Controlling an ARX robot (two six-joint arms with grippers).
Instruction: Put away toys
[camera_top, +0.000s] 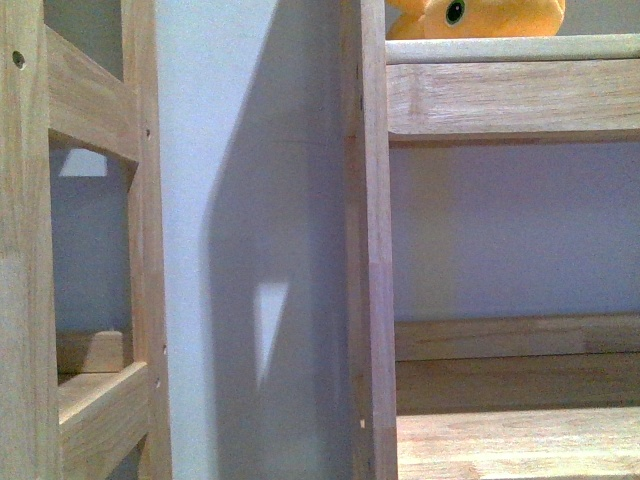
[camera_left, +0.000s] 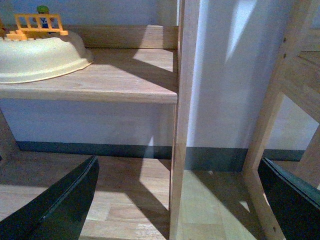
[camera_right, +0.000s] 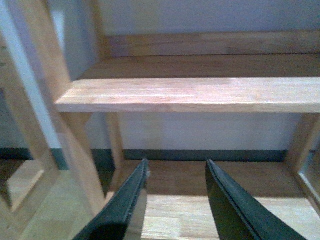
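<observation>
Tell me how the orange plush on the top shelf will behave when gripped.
The plush looks soft and rounded, so it will probably squash and flop rather than hold its shape. It likely weighs little for its bulk. Its fuzzy skin should not slip much, and on the flat shelf it seems unlikely to roll. Only its lower part shows, so this is tentative.

Plush toy cropped by top edge – only lower face, one eye visible

The left gripper is holding its two dark fingers spread wide apart, gripping nothing. The right gripper is holding its dark fingers parted by a narrower gap, also gripping nothing.
</observation>
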